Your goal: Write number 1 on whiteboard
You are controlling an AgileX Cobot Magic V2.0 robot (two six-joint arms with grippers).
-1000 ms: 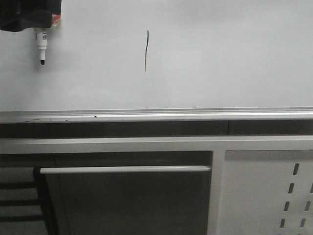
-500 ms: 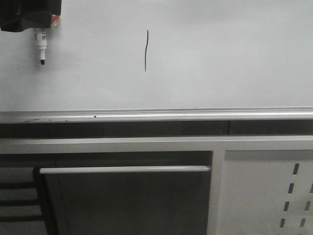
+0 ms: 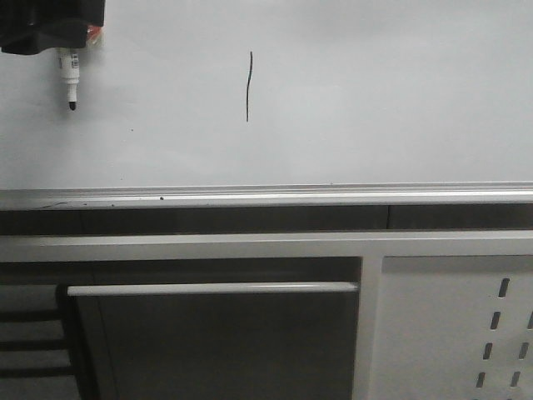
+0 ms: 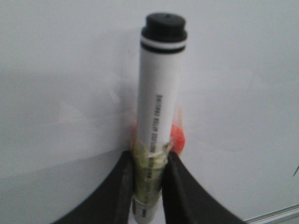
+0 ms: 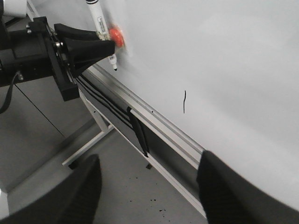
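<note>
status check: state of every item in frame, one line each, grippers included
number 1: drawn, thin slightly wavy black vertical stroke on the board.
whiteboard: upright, blank but for the stroke and a few specks.
marker pen: uncapped, tip down, off to the side of the stroke.
left gripper: shut on the marker pen.
right gripper: open, empty, away from the board.

Below my working surface: a silver rail [image 3: 266,197] running the full width, a dark gap under it, then a pale grey frame beam [image 3: 250,247]. Lower left: a dark recess crossed by one light horizontal bar [image 3: 212,288]. Lower right: a white metal panel with slanted slots [image 3: 454,333]. Floor [image 5: 42,135]: grey, smooth, with scattered dark specks. Light: even, dim.
</note>
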